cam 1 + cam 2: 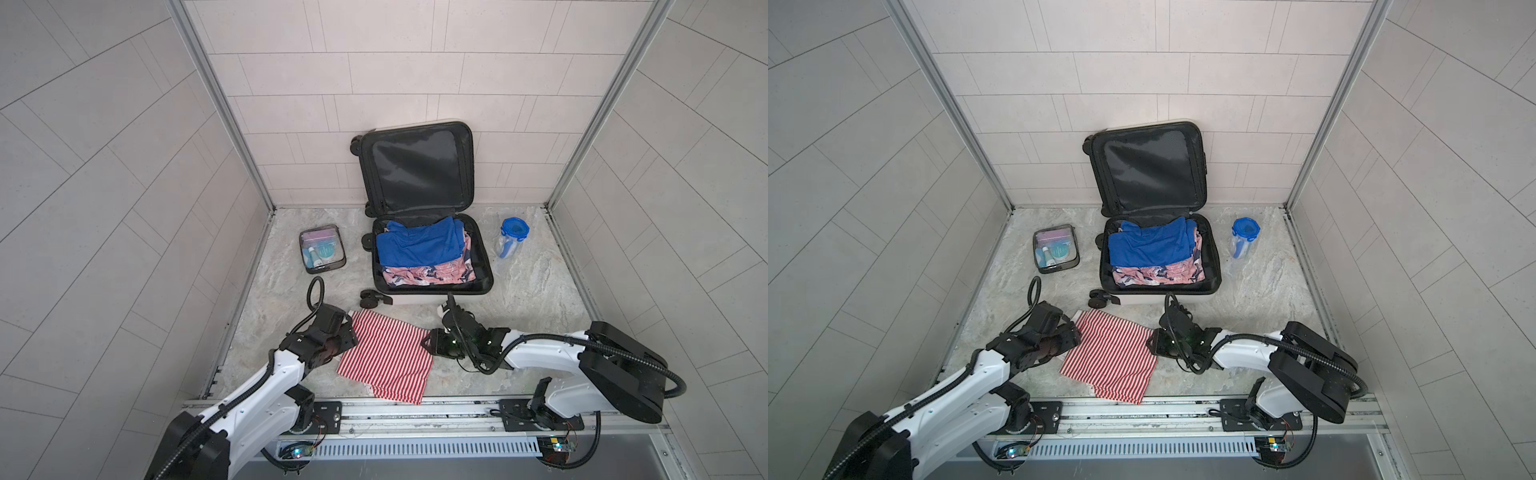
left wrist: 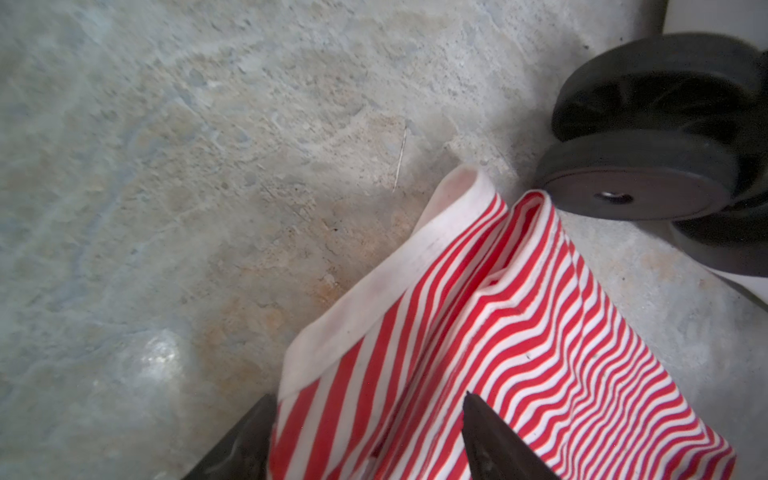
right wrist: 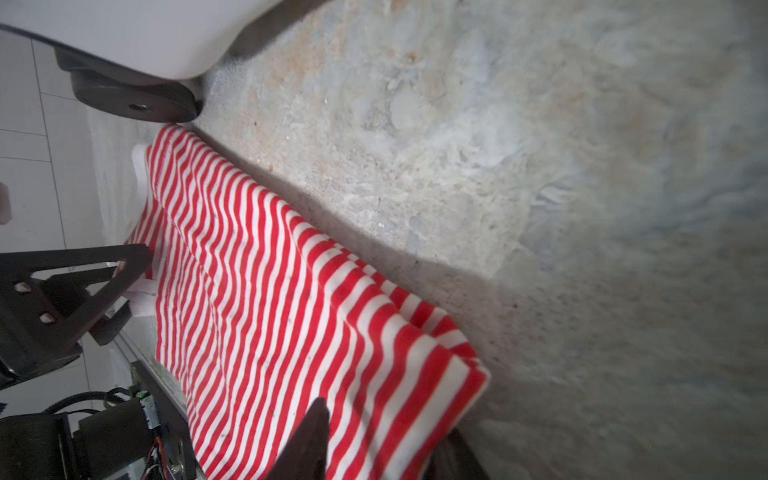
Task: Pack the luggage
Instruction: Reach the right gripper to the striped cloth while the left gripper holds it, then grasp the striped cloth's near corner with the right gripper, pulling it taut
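Left gripper (image 2: 370,415): jaws stand wide, one finger on either side of the folded edge of the red-and-white striped cloth (image 1: 386,361); the cloth lies between them unpinched, so this claw is released. Right gripper (image 3: 386,419): one finger above the cloth's opposite corner, the other beneath it; I cannot tell whether the corner is actually clamped. The cloth lies folded on the surface between the two grippers; one corner is just beside a black wheel (image 2: 640,183) of the luggage (image 1: 415,166).

Luggage: open at the back centre of the surface; lid propped upright against the rear wall; lower shell flat, just beyond the cloth. In the lower shell: a blue garment (image 1: 415,245) on top of a pink patterned garment (image 1: 428,274); judged partly packed.

Not yet packed: the striped cloth; a clear toiletry pouch (image 1: 322,249) left of the shell; a clear container with blue lid (image 1: 513,237) right of it; both sit apart from the shell. Lid not closed. Judgement: roughly midway; the step in hand looks like a two-handed pickup of the striped cloth.

Surface (image 1: 540,291): marbled grey-beige stone-look top, matt. Room: pale tiled walls (image 1: 415,83) on three sides, with metal corner posts; a metal rail (image 1: 415,409) along the near edge carries both arm bases.
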`<move>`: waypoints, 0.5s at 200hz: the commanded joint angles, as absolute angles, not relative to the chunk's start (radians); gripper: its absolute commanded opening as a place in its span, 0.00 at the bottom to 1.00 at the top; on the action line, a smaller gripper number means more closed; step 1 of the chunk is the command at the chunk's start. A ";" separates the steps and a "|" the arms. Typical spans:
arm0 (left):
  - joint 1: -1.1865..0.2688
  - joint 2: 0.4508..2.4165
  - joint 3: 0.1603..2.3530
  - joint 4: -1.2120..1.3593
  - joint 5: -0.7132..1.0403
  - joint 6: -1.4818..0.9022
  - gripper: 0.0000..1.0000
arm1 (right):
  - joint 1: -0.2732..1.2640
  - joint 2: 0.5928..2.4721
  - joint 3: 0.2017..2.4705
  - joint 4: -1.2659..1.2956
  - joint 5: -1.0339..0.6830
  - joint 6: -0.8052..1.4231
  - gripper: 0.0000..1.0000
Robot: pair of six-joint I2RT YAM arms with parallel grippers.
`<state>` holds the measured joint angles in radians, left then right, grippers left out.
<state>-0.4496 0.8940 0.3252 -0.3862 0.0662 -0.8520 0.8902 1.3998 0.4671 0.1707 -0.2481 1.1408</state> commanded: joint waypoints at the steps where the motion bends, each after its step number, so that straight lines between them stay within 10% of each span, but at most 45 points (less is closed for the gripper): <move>1: -0.444 0.902 0.344 -0.434 0.093 -0.819 0.76 | 0.894 1.402 0.493 0.096 -0.236 1.122 0.27; 100: -0.445 0.964 0.488 -0.521 0.123 -0.700 0.79 | 0.682 1.243 0.505 -0.270 -0.277 0.884 0.08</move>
<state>-0.4496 0.9340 0.4801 -0.5282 0.0902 -0.7467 0.7471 1.2877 0.4984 -0.1127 -0.2604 0.9882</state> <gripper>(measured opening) 0.784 0.087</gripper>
